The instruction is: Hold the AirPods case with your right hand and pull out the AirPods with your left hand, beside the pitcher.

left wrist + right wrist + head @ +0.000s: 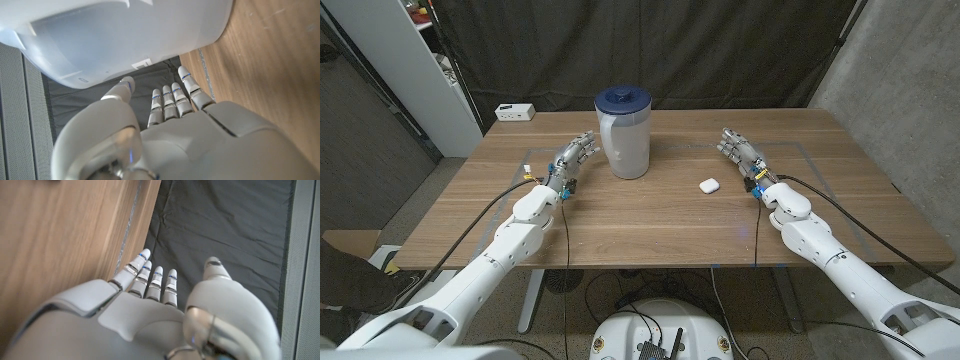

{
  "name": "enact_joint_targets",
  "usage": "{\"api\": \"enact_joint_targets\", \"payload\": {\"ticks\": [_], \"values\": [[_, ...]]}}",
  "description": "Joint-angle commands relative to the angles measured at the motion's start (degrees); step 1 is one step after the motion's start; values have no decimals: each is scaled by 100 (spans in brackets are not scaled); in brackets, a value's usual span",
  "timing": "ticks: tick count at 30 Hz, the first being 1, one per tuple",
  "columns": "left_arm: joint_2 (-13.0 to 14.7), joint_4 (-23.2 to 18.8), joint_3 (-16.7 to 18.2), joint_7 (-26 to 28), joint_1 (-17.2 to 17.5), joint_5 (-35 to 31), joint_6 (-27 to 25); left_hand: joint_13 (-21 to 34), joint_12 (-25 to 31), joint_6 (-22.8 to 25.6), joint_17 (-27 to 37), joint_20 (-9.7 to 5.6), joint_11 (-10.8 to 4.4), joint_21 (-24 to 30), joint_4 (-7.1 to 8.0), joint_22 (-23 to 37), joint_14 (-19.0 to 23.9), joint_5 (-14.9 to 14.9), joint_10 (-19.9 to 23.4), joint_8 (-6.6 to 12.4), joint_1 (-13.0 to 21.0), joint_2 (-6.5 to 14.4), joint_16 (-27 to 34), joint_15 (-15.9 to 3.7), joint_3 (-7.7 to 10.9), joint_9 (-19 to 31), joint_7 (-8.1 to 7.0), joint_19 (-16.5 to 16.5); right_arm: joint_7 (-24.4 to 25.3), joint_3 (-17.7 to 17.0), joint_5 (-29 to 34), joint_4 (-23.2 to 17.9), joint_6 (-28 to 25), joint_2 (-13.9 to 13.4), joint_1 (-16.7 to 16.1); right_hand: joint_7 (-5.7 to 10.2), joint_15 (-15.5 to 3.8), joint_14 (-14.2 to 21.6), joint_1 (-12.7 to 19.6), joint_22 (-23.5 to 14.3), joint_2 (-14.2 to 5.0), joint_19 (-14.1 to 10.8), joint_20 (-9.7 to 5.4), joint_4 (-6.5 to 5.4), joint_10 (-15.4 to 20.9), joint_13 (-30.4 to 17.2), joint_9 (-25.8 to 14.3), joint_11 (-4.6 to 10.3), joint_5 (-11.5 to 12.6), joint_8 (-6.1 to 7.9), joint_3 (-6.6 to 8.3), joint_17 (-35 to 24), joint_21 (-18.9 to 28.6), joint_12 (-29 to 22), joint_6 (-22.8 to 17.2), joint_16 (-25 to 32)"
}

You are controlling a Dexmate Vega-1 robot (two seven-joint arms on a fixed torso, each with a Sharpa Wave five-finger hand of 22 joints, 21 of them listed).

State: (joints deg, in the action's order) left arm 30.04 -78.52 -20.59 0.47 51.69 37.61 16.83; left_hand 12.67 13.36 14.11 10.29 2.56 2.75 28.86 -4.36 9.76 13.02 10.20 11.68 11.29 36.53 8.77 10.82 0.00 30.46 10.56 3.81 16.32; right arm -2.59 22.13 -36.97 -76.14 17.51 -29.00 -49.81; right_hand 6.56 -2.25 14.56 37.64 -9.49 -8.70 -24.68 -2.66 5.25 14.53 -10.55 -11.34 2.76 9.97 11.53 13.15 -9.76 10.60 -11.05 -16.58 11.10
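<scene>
Nothing is done yet, I judge: my right hand (738,148) and left hand (575,156) both wait empty with fingers spread, while the small white closed AirPods case (709,185) lies untouched right of the translucent blue-lidded pitcher (624,133).

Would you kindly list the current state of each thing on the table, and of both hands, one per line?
AirPods case: closed, lying on the table, untouched, between the pitcher and the right hand.
Pitcher: upright, blue lid on.
Left hand: open, fingers extended, close beside the pitcher, holding nothing.
Right hand: open, fingers extended, apart from the case, holding nothing.
White box: at the table's far left corner.
</scene>
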Motion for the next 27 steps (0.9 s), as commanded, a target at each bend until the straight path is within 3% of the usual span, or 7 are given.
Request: {"api": "enact_joint_targets", "payload": {"ticks": [1,8,10,13,17,21,27], "values": [[155,-763,67,255,618,-10,-12,12,14,77,11,27,-43,-13,-9,21,36,39,21,30,65,8,28,16,41,18,-20,-1,116,74,214,-453,-80,-222,-240,438,-580,-27,119,-12,52,63,-46,104,38,-45,-35,-26,28,39,27,-22,4,-10,-87,-30],[352,-1008,35,439,714,-261,-165,17,-6,157,7,75,-36,-97,-54,24,-9,42,-18,44,63,-12,6,37,50,28,-93,-119,736,220,1028,-1319,-886,-856,-328,617,-579,-339,358,-16,229,347,184,329,-267,-89,-78,-32,23,58,6,-22,-22,25,-162,-75],[369,-1021,36,432,721,-270,-166,21,-7,167,9,83,-34,-113,-56,25,-28,42,-23,46,56,-14,1,49,48,31,-102,-144,826,242,1130,-1438,-1037,-927,-338,281,-563,-418,383,-17,286,421,219,343,-302,-99,-70,-12,33,29,-18,-24,-27,14,-104,-78],[438,-1120,51,503,771,-358,-175,27,-3,192,5,84,-40,-129,-75,26,-44,43,-22,52,61,-27,-6,63,49,34,-131,-162,1123,364,1574,-1890,-1637,-1220,-364,620,-516,-746,526,-22,468,680,336,397,-461,-128,-73,32,107,57,-54,-39,-24,3,-180,-83],[529,-1231,86,581,851,-438,-197,37,3,205,-2,85,-63,-154,-112,27,-55,42,-18,52,73,-56,-11,65,41,39,-151,-192,1362,509,2024,-2382,-2374,-1508,-372,399,-466,-1134,571,-24,600,1009,385,374,-637,-153,-78,61,151,28,-105,-49,-58,6,-115,-107],[573,-1296,137,669,930,-484,-182,50,13,218,-1,92,-91,-176,-139,28,-61,36,-9,52,64,-93,-5,50,3,46,-177,-207,1314,665,2342,-2811,-3178,-1824,-292,608,-468,-1476,692,-23,676,1333,411,366,-869,-178,-93,171,213,27,-115,-55,-61,6,-95,-98],[590,-1322,183,730,999,-531,-120,67,27,242,6,107,-86,-199,-162,30,-64,33,8,56,57,-107,6,36,-35,52,-195,-219,243,1194,2647,-3406,-4857,-2380,439,612,-278,-2670,2028,-16,427,2258,659,457,-2241,-190,-104,438,105,-79,447,-64,-35,58,649,-76]]}}
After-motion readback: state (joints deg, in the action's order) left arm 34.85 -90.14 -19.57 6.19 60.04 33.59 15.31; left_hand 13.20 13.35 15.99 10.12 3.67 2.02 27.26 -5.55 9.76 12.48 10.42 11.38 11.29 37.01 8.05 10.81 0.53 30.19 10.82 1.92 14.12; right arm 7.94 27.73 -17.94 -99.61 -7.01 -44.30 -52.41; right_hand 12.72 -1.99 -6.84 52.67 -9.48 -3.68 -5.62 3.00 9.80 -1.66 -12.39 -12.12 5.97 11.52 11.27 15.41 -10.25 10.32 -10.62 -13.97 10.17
